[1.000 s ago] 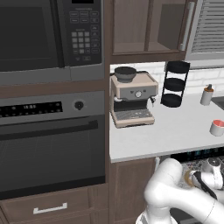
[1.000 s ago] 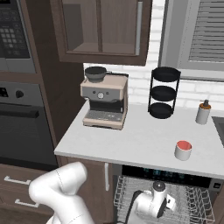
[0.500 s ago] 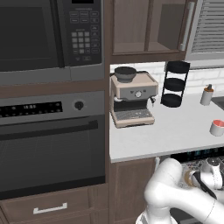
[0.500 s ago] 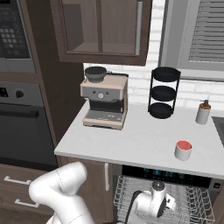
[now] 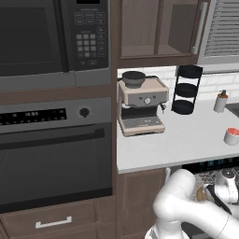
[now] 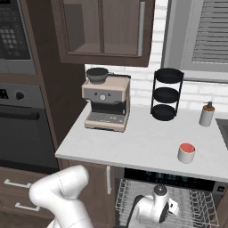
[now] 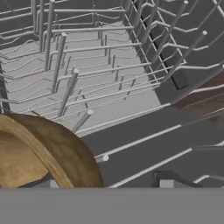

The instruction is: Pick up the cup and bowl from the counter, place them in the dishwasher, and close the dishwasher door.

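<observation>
The hand [image 6: 171, 209] is low inside the dishwasher [image 6: 196, 182], over the pulled-out wire rack [image 7: 109, 74]. In the hand view the bowl [image 7: 39, 153] lies close below it, to the lower left, among the rack's upright tines. Only small bits of the two fingertips [image 7: 166, 184] peek up at the bottom edge, set well apart, one against the bowl's rim and the other clear of it; whether the hand grips the bowl or has let go I cannot tell.

Ahead of the hand, rows of grey tines stand in the way, and beyond them runs the dark wall of the dishwasher.

Above the hand lies the table [image 6: 142, 147]. The cup [image 6: 186, 152] stands on it near the front edge, up and slightly to the right of the hand. Further back stand a white bottle [image 6: 206, 114] on the right, a black tiered stand [image 6: 167, 94] in the middle and a coffee machine [image 6: 106, 104] on the left. Far left of the hand are the oven [image 5: 51, 154] and a microwave [image 5: 51, 39] over it.
</observation>
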Robot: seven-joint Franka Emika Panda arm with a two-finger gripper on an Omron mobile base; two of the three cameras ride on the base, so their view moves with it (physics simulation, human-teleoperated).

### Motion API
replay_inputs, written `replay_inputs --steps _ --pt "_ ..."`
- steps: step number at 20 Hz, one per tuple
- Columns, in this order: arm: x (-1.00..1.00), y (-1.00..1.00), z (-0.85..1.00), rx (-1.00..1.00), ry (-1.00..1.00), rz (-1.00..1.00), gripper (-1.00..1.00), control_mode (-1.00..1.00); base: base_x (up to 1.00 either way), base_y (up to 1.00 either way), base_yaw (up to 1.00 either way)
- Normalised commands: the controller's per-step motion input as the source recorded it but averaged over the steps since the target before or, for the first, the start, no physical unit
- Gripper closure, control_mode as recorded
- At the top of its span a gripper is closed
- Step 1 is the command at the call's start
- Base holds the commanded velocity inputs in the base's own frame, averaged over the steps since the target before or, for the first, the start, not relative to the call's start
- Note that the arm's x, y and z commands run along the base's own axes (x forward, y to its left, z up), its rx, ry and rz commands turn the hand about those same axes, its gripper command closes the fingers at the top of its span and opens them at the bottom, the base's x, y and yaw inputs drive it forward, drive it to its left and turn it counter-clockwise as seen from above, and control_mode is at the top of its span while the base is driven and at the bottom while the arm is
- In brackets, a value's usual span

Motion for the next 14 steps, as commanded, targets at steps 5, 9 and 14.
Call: replay_inputs --steps 5,9,14 --pt "-0.18 0.00 0.27 0.00 -0.09 0.00 -1.00 -1.00 0.00 0.00 0.00" --pt "-0.12 0.00 0.68 0.04 -0.15 0.00 -1.00 -1.00 0.00 0.00 0.00" --pt "-0.01 -0.10 0.81 0.09 -0.11 0.00 -1.00 -1.00 0.00 0.00 0.00"
